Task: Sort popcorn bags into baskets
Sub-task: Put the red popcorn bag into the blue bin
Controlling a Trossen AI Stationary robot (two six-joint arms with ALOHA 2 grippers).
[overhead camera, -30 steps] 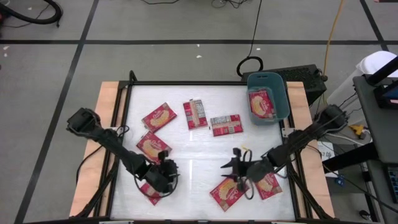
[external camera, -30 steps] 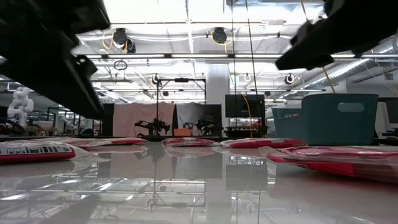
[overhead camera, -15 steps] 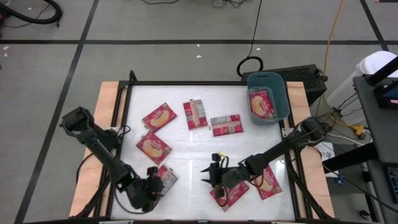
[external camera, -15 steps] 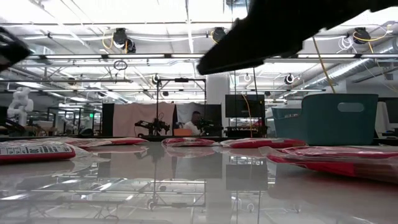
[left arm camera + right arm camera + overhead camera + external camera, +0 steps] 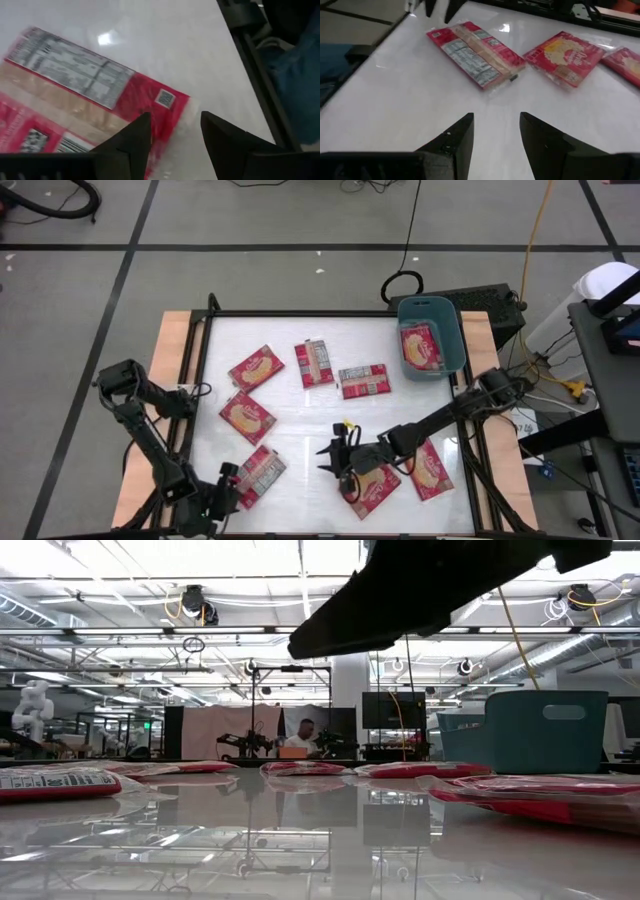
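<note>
Fingers apart and empty, the left gripper [image 5: 226,483] sits nearest a label-up popcorn bag [image 5: 259,474], lying toward eight o'clock on the table [image 5: 300,420].

Red popcorn bags [image 5: 251,367] — teal basket [image 5: 448,330]

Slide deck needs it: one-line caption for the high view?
Overhead: teal basket holds one popcorn bag; seven more lie on the table, both arms low at its near edge.

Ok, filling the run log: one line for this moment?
left gripper: open, at label-up popcorn bag | right gripper: open, empty | basket: one bag
</note>
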